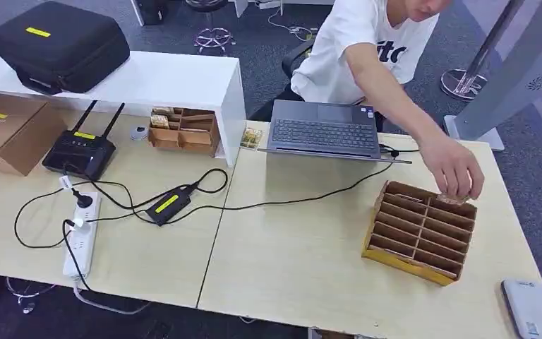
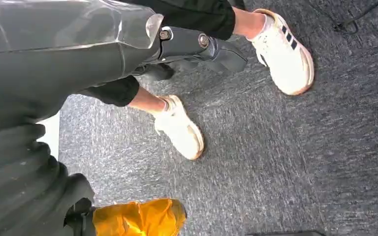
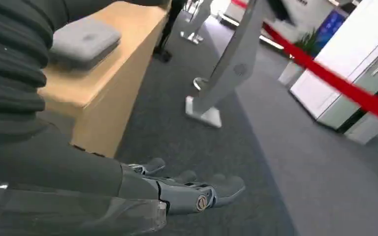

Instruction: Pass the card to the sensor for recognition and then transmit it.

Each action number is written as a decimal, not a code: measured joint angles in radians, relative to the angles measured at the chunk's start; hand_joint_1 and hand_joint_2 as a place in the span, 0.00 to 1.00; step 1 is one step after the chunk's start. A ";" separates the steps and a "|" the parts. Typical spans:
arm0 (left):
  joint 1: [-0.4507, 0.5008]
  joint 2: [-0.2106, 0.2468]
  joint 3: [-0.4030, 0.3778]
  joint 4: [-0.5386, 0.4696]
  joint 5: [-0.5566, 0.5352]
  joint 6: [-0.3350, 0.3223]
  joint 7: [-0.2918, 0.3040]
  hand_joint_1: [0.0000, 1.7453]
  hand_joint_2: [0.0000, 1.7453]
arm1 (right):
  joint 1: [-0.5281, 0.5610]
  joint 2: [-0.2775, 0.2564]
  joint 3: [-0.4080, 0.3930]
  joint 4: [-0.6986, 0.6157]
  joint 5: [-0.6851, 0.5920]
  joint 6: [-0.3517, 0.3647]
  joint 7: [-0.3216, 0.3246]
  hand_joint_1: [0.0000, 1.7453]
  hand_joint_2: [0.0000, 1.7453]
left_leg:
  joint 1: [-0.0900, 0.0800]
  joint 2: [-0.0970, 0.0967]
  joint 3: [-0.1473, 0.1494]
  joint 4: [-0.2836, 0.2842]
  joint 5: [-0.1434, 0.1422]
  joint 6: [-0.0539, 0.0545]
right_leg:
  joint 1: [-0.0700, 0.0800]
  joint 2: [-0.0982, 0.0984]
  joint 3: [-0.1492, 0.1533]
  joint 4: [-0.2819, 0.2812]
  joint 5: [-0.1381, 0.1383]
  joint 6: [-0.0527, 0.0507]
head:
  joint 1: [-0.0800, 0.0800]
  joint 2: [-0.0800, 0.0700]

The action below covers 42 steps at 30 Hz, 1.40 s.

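Sensor: grey flat box (image 1: 533, 308) at the table's near right corner, closest to the camera.
Card box: brown cardboard box with slots (image 1: 420, 229) on the right side of the table (image 1: 303, 261).
Card: a person's hand (image 1: 456, 169) reaches into the far corner of the slot box, over a small brownish card (image 1: 454, 200); I cannot tell if it is gripped.
Left hand (image 2: 197, 46): hangs low over grey carpet, fingers straight, holding nothing.
Right hand (image 3: 187, 189): hangs beside the table, fingers stretched out, holding nothing.
Laptop (image 1: 324, 131): open, at the far edge.
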 joint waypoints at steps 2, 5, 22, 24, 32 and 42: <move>-0.001 0.000 0.000 0.000 0.000 0.000 0.000 0.00 1.00 | 0.016 0.028 -0.005 0.042 0.082 -0.024 -0.010 0.00 1.00 | 0.001 0.001 0.000 0.000 0.000 0.000 | 0.001 0.000 0.000 0.000 0.000 0.000 | 0.001 0.000; -0.002 0.000 0.000 0.000 -0.003 0.003 0.001 0.00 1.00 | 0.049 0.070 -0.007 0.071 0.251 -0.050 -0.004 0.00 1.00 | 0.001 0.001 0.000 0.000 0.000 0.000 | 0.001 0.000 0.000 0.000 -0.001 -0.001 | 0.000 0.000; -0.013 0.000 0.000 0.000 -0.014 -0.002 0.022 0.00 1.00 | 0.109 0.148 -0.041 0.317 1.475 -0.181 0.045 0.00 1.00 | 0.001 0.003 0.001 0.000 0.000 0.000 | 0.001 0.003 0.000 0.000 -0.001 -0.002 | 0.000 0.000; -0.015 0.000 0.000 0.000 -0.014 -0.002 0.022 0.00 1.00 | 0.084 0.148 -0.055 0.391 1.514 -0.286 0.069 0.00 1.00 | 0.001 0.004 0.001 0.000 0.000 0.000 | 0.001 0.003 0.000 0.000 -0.001 -0.002 | 0.000 0.000; -0.017 0.000 0.000 0.000 -0.015 -0.014 0.029 0.00 1.00 | -0.018 0.127 -0.179 0.631 1.216 -0.111 0.283 0.00 1.00 | 0.001 0.006 0.001 0.000 0.000 -0.001 | 0.002 0.005 0.001 0.000 0.000 -0.003 | 0.000 0.000; -0.029 0.000 -0.002 0.000 -0.049 -0.025 0.037 0.00 1.00 | -0.087 0.056 -0.166 0.733 1.404 -0.151 0.206 0.00 1.00 | 0.000 0.005 0.002 0.000 0.001 -0.001 | 0.000 0.004 0.001 0.000 0.001 -0.001 | 0.001 0.000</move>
